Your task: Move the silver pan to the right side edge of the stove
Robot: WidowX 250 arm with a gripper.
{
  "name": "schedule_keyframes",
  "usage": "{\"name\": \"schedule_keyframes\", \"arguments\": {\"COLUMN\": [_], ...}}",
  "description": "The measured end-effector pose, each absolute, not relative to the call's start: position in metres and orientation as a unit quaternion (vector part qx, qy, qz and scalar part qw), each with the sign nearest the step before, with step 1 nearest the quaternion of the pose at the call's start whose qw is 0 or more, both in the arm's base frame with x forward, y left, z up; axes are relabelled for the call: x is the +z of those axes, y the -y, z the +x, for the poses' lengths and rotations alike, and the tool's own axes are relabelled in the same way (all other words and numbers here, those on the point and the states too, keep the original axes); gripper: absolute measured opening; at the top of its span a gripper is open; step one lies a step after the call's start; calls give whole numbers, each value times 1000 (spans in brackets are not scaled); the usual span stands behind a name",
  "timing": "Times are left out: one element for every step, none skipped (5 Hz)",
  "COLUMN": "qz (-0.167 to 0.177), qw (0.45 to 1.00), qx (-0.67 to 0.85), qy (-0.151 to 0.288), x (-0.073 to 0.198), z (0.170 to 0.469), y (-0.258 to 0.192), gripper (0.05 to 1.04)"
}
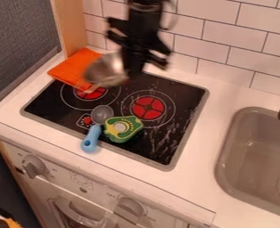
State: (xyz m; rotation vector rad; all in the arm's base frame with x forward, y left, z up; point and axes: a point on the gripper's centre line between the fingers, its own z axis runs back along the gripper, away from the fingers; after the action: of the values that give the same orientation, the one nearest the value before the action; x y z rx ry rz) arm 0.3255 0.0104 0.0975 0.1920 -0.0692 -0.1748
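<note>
Closest, at the bottom of the view, a white oven front (pixel 83 178) carries round grey control knobs. Above it, a small spoon with a blue handle (pixel 90 139) lies across the stove's front edge, its grey bowl pointing toward the back. Just to its right is a green and yellow toy shaped like a cut avocado (pixel 123 129). Both lie at the front of a black stove (pixel 178 95) with red burners. A grey sink (pixel 249 164) is set into the counter at right, well apart. Farther back, the silver pan (pixel 106 70), blurred and tilted, is up over the stove's rear left part, partly in front of an orange cloth (pixel 71 67). The black gripper (pixel 130 73) hangs down beside it, closed on the pan. White wall tiles (pixel 217 38) stand behind.
</note>
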Motion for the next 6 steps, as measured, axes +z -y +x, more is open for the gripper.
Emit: {"name": "schedule_keyframes", "arguments": {"qz": [90, 82, 86, 90, 79, 68], "qw": [986, 982, 981, 980, 979, 981], "qx": [-141, -171, -173, -178, -186, -181], "qy": [29, 20, 3, -3, -5, 1], "x": [81, 61, 45, 43, 43, 49], "z": [346, 363, 375, 377, 376, 371], "y": [32, 55, 58, 59, 62, 63], "gripper": [70, 70, 70, 108, 272, 568]}}
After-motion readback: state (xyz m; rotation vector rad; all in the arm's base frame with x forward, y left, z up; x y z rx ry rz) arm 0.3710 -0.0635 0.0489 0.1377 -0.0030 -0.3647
